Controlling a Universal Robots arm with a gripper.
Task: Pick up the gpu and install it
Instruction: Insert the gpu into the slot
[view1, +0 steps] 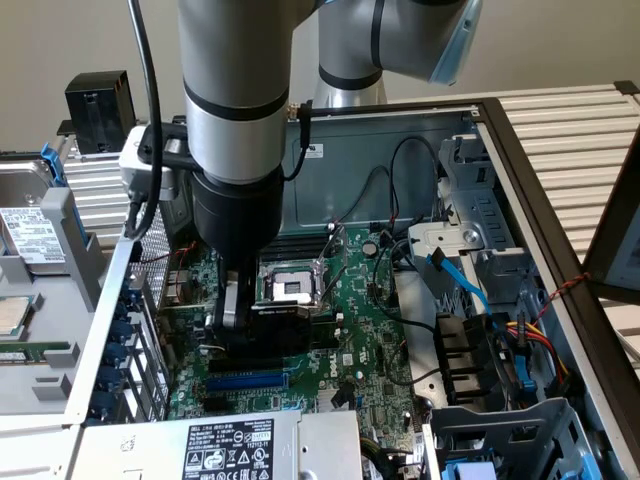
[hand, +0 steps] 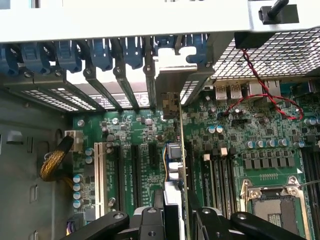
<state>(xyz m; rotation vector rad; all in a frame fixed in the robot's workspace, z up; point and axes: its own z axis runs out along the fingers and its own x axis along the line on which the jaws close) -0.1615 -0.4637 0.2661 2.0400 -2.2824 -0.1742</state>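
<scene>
Jaws clamp small green-board, black-shrouded gpu (view1: 285, 322) edge-down, long axis parallel to large green motherboard's (hand: 125, 130) black slots (hand: 136, 170) beneath.

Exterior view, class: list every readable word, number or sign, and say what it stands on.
No text reads clearly.
Silver box label: printed lines and symbols, too small to read.
Drive label: blurred, unreadable.
Case wall sticker: too small to read.
Motherboard markings: too small to read.
</scene>
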